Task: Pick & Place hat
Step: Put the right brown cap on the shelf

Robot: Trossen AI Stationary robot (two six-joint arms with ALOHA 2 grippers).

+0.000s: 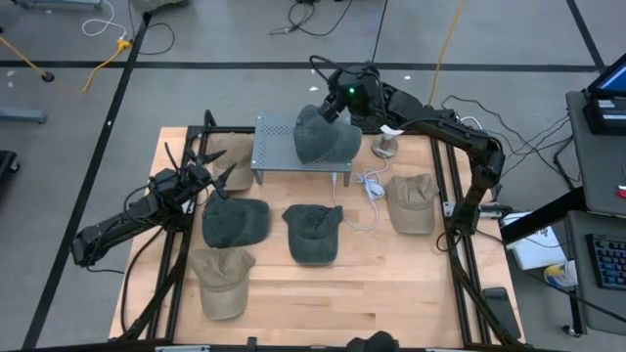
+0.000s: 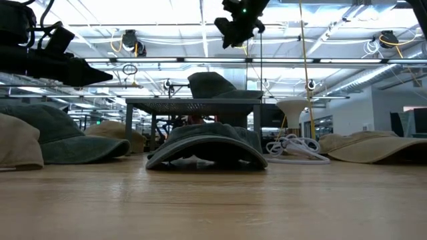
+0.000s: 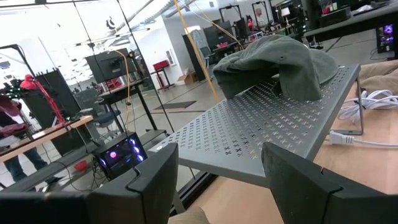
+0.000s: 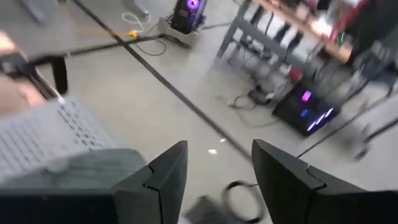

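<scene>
A dark green hat (image 1: 326, 140) lies crown-up on a perforated metal stand (image 1: 284, 149) at the table's far side; the low view shows the hat (image 2: 213, 85) on the stand's top (image 2: 193, 104). My right gripper (image 1: 337, 101) hovers open above the hat's far edge, well clear of it in the low view (image 2: 240, 23). Its wrist view shows the open fingers (image 4: 219, 155) pointing past the hat (image 4: 81, 168) at the floor. My left gripper (image 1: 213, 178) waits open at the table's left, pointing at the stand (image 3: 267, 130) and hat (image 3: 280, 59).
Other hats lie on the table: a tan one (image 1: 230, 152) beside the stand, two dark green (image 1: 235, 222) (image 1: 313, 232), tan ones near left (image 1: 222, 279) and right (image 1: 412, 200). A white cable (image 1: 370, 186) and a small grey post (image 1: 386, 147) sit right of the stand.
</scene>
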